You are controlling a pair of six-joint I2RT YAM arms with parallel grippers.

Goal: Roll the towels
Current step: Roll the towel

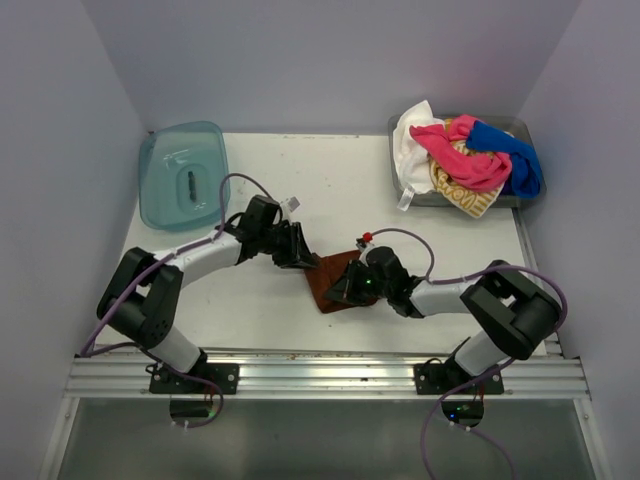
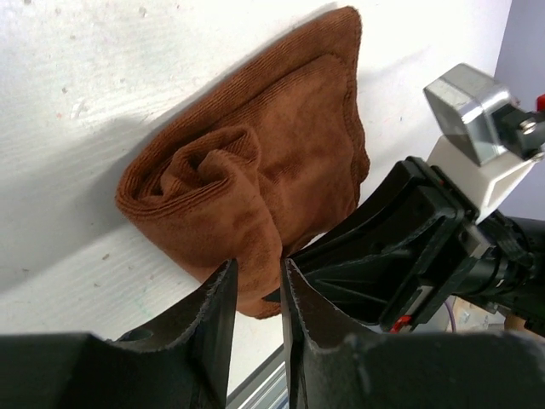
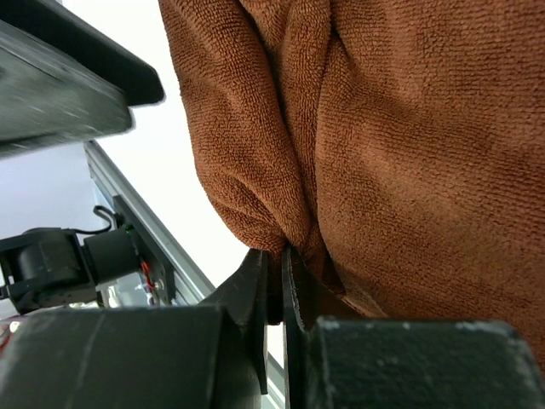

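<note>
Left wrist view: rust-brown towel point(image 2: 255, 162) sits half rolled on the table point(image 2: 85, 68) between both arms. Right gripper point(image 3: 277, 260) is pinched tight on a fold at its edge. Left gripper point(image 2: 258, 281) jaws stand slightly apart at the roll's end, clamping nothing. Soft, light, floppy terry, so it probably unrolls easily. I'd grab the thick rolled end.

L arm point(image 1: 200, 257) & R arm point(image 1: 450, 297): white links, black joints, black bases. Purple cable point(image 1: 243, 177) runs along each. L gripper point(image 2: 258, 273) & R gripper point(image 3: 274, 260) matte black; green light point(image 1: 368, 283) on R wrist.
</note>
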